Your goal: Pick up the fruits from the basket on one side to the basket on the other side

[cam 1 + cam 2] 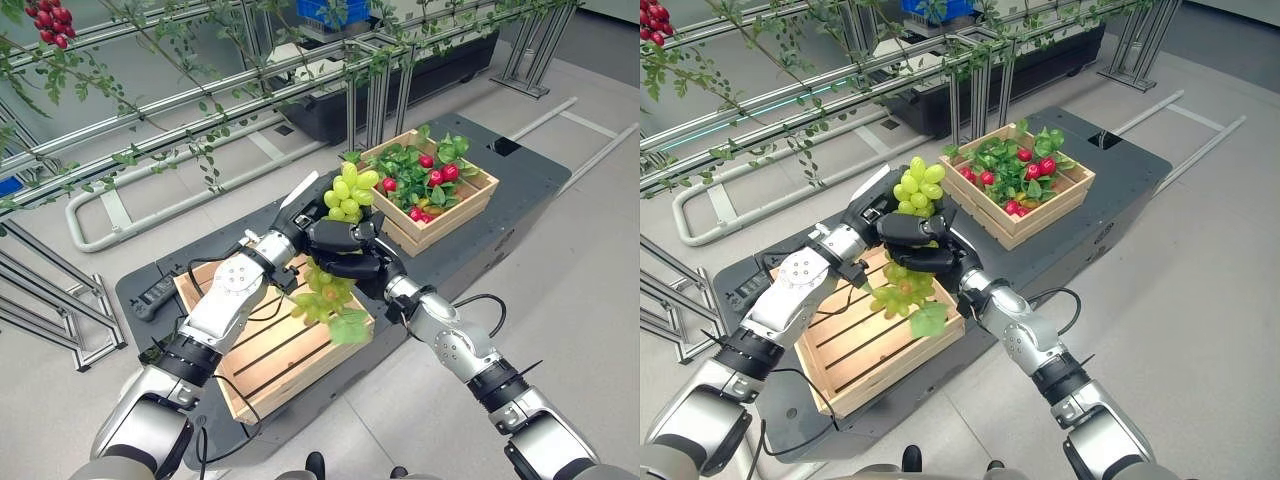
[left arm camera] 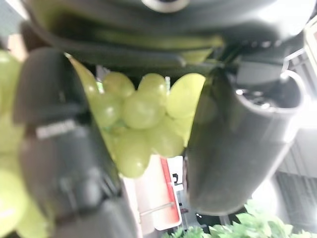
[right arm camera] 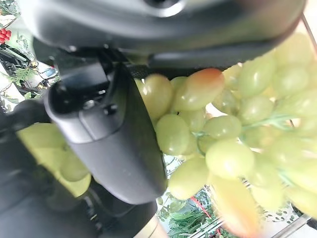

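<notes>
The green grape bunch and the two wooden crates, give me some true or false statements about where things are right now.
1. Both dark hands, left hand and right hand, are closed on the green grape bunch. False: the right hand is still closing.
2. The grape bunch lies flat on the slats of the near wooden slatted crate. False: it is held up between the hands, above that crate's far end.
3. The far wooden crate holds red fruits among green leaves. True.
4. The far crate is bare. False: it is filled with leaves and red fruits.
5. A green leaf hangs at the bunch's lower end. True.
</notes>
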